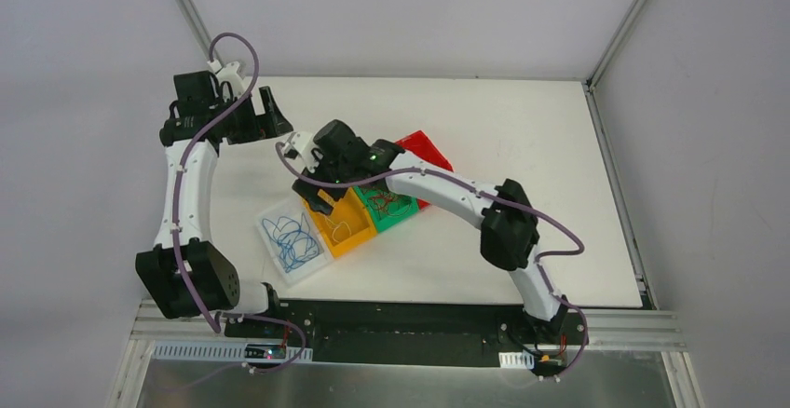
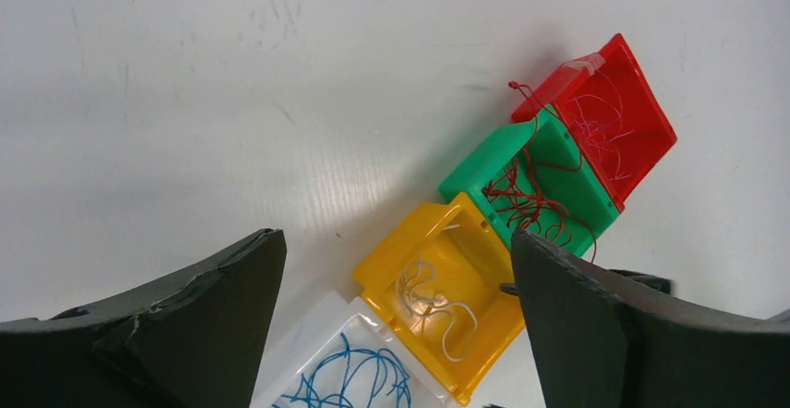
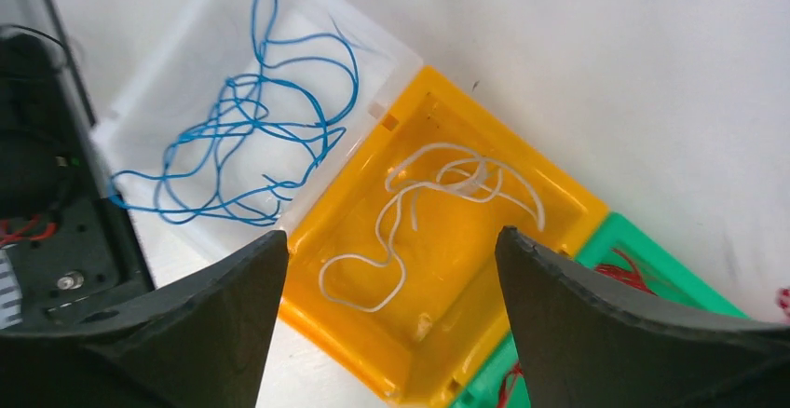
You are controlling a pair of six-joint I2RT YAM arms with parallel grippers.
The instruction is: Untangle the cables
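1. White cable [image 3: 438, 203]: loose in yellow bin [image 3: 321, 319], mid-desk; right gripper [image 3: 391, 240] above it, jaws apart, empty.
2. Blue cable [image 3: 242, 138]: white bin [image 3: 168, 63], nearer the desk's near edge.
3. Left gripper [image 2: 396, 236]: far-left corner, jaws apart, empty.
4. Step, judged: depositing the white cable. Next: lift straight clear, snagging nothing.

A diagonal row of bins [image 1: 347, 242] fills the desk [image 1: 531, 119] centre; the right gripper [image 3: 387, 240] hangs over the yellow one. Desk toward 1 and 3 o'clock lies open; the left arm [image 1: 182, 184] crowds 10 o'clock.
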